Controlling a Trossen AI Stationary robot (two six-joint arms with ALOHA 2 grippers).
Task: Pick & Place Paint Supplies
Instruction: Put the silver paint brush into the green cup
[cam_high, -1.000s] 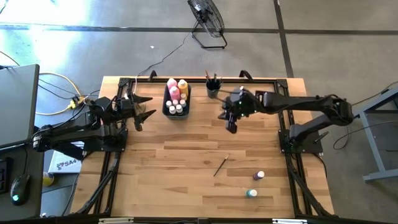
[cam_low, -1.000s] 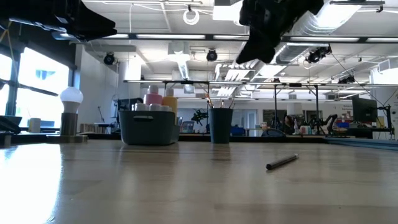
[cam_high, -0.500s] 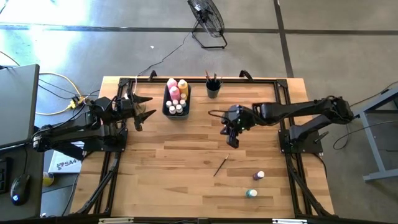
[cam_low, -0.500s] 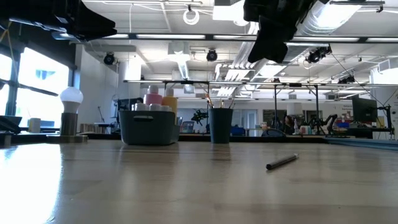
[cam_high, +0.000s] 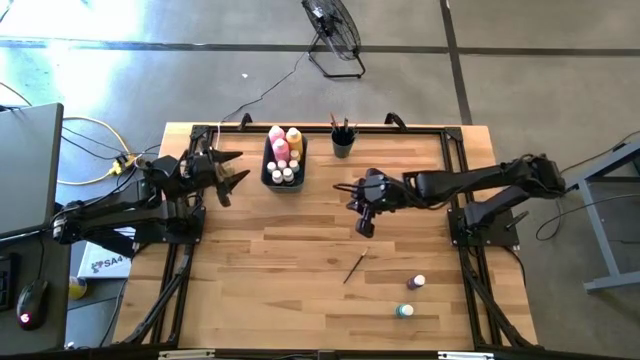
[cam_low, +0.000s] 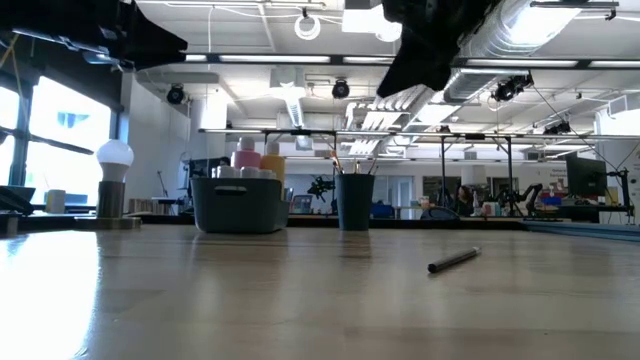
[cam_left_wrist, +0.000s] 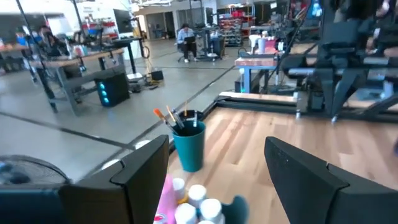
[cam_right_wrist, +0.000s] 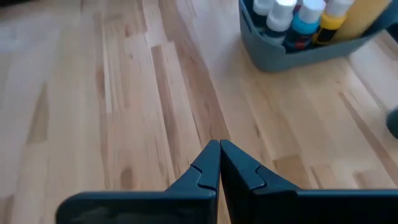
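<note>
A thin dark-handled paintbrush (cam_high: 355, 267) lies flat on the wood, also seen in the low view as paintbrush (cam_low: 454, 260). Two small white-capped paint bottles (cam_high: 417, 283) (cam_high: 404, 311) stand near the table's near right. A grey bin (cam_high: 284, 160) at the far edge holds the pink and yellow squeeze bottles and small bottles. A dark cup (cam_high: 343, 140) holds brushes. My right gripper (cam_high: 362, 228) hovers shut over bare wood, on the far side of the loose brush. My left gripper (cam_high: 232, 170) waits open, left of the bin.
A white knob on a round tan base (cam_low: 113, 185) stands off to the left in the low view. The black frame rail (cam_high: 320, 128) runs along the table's far edge. Bare wood (cam_high: 280, 250) spreads across the table's middle and near left.
My right gripper has travelled from beside the brush cup toward the table's near edge, then a little to the left, and now hangs over the middle of the table. The loose brush and the bottles have stayed where they were.
</note>
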